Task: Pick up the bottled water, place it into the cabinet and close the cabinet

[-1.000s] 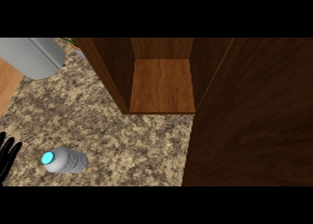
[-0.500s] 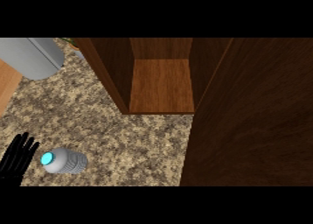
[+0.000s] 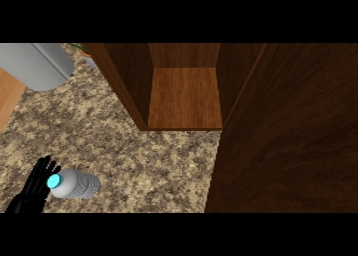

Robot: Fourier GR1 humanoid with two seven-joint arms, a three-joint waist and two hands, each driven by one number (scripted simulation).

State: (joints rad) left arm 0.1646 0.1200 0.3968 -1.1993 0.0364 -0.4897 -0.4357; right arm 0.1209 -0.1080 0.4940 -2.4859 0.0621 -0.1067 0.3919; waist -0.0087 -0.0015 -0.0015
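Observation:
The bottled water [image 3: 76, 184] stands on the speckled counter [image 3: 138, 160] at the lower left; I see it from above as a grey ribbed body with a glowing blue cap. My left hand [image 3: 36, 187] is right beside its left side, fingers straight and pointing up, touching or nearly touching the bottle. The wooden cabinet [image 3: 183, 97] stands at the top middle, with its inside shelf bare. Its open door [image 3: 300, 135] fills the right side of the head view. My right hand does not show.
A grey rounded appliance [image 3: 33, 64] sits at the top left. A strip of wooden floor [image 3: 0, 107] runs along the counter's left edge. Open counter lies between the bottle and the cabinet.
My left hand has moved right from the lower left edge until it sits against the bottle. The bottle and cabinet have not moved.

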